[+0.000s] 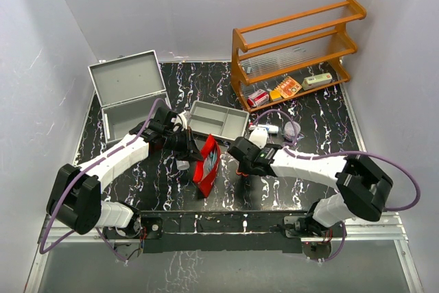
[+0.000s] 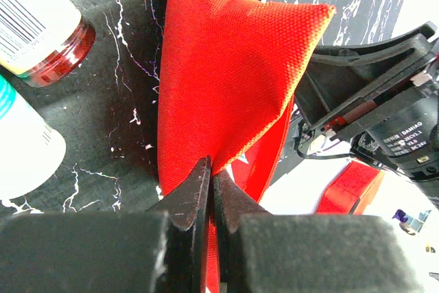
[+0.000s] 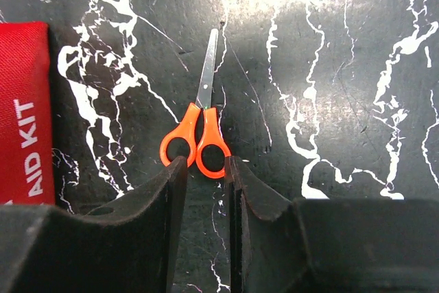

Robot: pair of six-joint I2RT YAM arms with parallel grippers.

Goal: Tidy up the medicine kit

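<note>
Black marbled tabletop (image 1: 322,111) fills the space between white walls, with bare room on the near side of both grippers. A grey box (image 1: 127,79) stands open at the far left corner, lid raised. It lies behind and to the outer side of the left gripper (image 2: 211,176) and well apart from the right gripper (image 3: 206,164), so the left arm is clearly the nearer one.

A wooden shelf (image 1: 295,46) stands at the far right, and a grey divided tray (image 1: 218,120) sits just beyond both sets of jaws.

Between the grippers the red pouch (image 2: 226,80) stands on edge. The left jaws are pinched shut on its fabric, and the pouch spreads away ahead of them.

The right jaws stand narrowly apart with nothing clamped. The orange-handled scissors (image 3: 202,121) lie flat on the table straight ahead, handle loops at the fingertips and the blade pointing directly away, so their long axis runs in line with the jaws. The pouch edge lies to one side of them, and open table lies to the other.

My guess is that carrying the scissors to the kit means a short move over to the red pouch.
</note>
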